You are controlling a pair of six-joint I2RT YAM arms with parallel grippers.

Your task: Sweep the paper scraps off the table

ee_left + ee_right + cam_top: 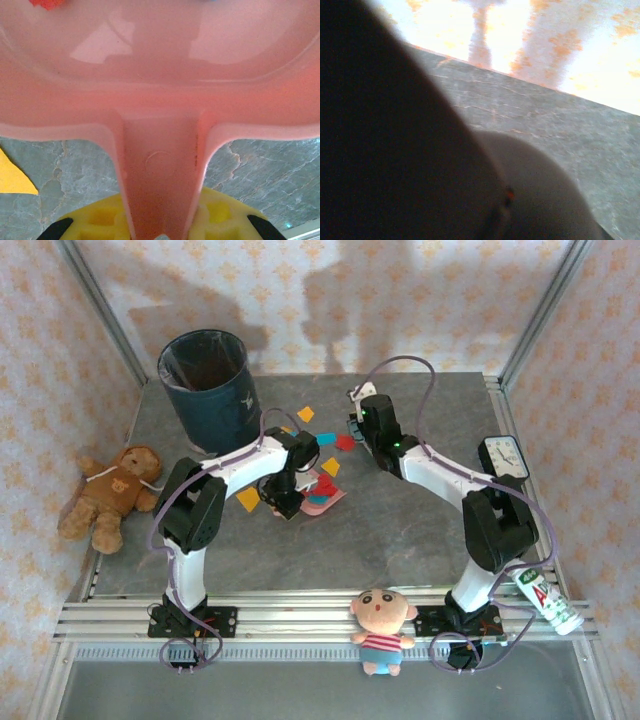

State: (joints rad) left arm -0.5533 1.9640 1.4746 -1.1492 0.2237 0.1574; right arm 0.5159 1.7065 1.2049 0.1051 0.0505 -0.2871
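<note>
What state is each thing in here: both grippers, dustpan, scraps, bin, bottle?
Left gripper: shut on the dustpan handle.
Right gripper: shut; what it holds, if anything, is unclear.
Dustpan: resting on the table, a few scraps on it.
Paper scraps: scattered loose on the table, not yet cleared.
Bin: upright, open-topped, lined with a bag.
Bottle: lying on its side by the near rail.

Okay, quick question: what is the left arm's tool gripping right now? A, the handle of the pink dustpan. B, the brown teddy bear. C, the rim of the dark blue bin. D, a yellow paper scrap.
A: in the left wrist view the left tool is shut on the handle of the pink dustpan, with its yellow fingers on either side of that handle.
</note>
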